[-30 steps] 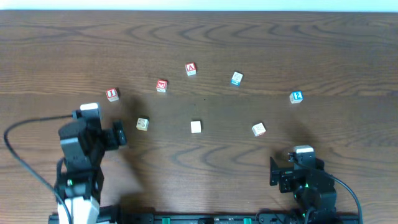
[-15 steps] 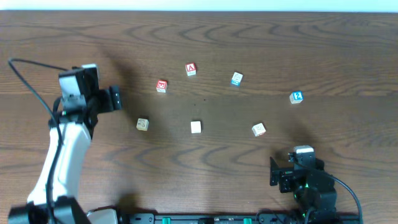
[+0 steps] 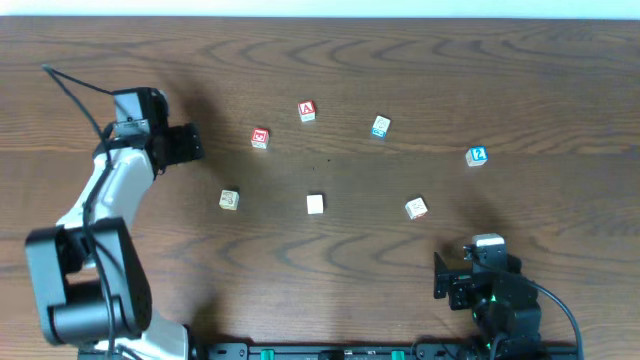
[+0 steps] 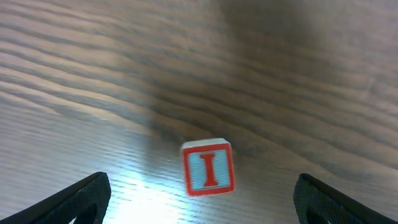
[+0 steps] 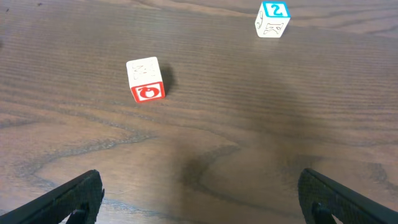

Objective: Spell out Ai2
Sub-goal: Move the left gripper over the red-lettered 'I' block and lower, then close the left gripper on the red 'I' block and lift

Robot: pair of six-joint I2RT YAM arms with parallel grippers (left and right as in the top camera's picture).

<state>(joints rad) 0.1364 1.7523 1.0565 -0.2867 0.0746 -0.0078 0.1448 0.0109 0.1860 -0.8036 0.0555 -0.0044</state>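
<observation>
Left tool (image 4: pixel 200 200) above I block (image 4: pixel 208 168)

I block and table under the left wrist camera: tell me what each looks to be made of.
I block: probably painted wood. It has a pale body, a red border and a red letter on a light blue face, all matte, though blur leaves this open.
Table: brown wood grain, either real wood or a laminate. A bright patch of reflected light beside the block suggests a slight sheen.

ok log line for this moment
left gripper open above red-framed I cube | right gripper open, empty | red A cube, blue 2 cube unplaced
</observation>
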